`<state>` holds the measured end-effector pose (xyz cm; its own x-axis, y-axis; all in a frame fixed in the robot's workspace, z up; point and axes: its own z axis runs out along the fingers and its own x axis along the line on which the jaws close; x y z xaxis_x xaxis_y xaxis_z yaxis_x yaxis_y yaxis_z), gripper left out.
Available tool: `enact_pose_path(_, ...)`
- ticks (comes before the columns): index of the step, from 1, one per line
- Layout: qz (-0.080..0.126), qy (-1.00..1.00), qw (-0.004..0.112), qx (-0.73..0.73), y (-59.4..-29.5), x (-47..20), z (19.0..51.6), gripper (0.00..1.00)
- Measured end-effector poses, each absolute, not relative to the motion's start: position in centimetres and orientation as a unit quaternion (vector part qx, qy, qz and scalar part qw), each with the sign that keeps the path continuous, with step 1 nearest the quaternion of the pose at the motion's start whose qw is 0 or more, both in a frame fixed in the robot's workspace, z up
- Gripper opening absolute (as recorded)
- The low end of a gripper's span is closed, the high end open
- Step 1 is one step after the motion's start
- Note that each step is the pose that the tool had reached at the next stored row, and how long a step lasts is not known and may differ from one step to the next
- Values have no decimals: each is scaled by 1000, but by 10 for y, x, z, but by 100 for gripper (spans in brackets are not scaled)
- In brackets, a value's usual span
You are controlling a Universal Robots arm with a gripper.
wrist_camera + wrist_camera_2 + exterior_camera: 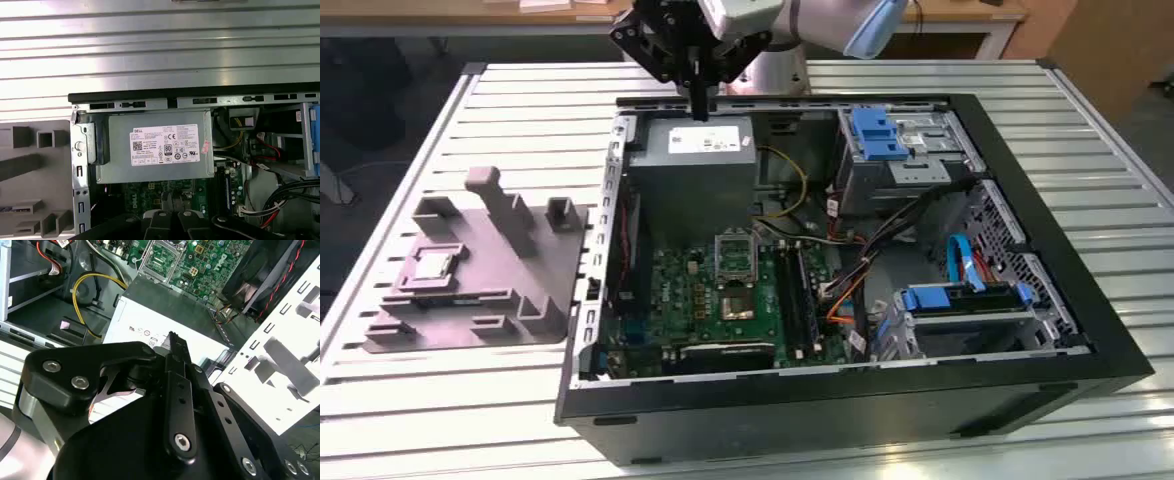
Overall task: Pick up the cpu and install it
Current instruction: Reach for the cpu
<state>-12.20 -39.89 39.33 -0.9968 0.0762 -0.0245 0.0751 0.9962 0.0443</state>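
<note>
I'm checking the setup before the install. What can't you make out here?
- cpu: exterior view, too small to tell its orientation.
- socket: exterior view, too small to tell whether it is empty.
- fixture: first wrist view, cut off by the picture's edge.

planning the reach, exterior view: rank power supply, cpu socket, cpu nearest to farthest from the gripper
From the gripper:
1. power supply, just under it.
2. cpu socket, on the motherboard.
3. cpu, on the fixture, at the exterior view's left.
</note>
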Motion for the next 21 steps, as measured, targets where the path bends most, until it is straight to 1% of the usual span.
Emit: enact_pose_path(21,22,999,13,38,-399,-126,393,11)
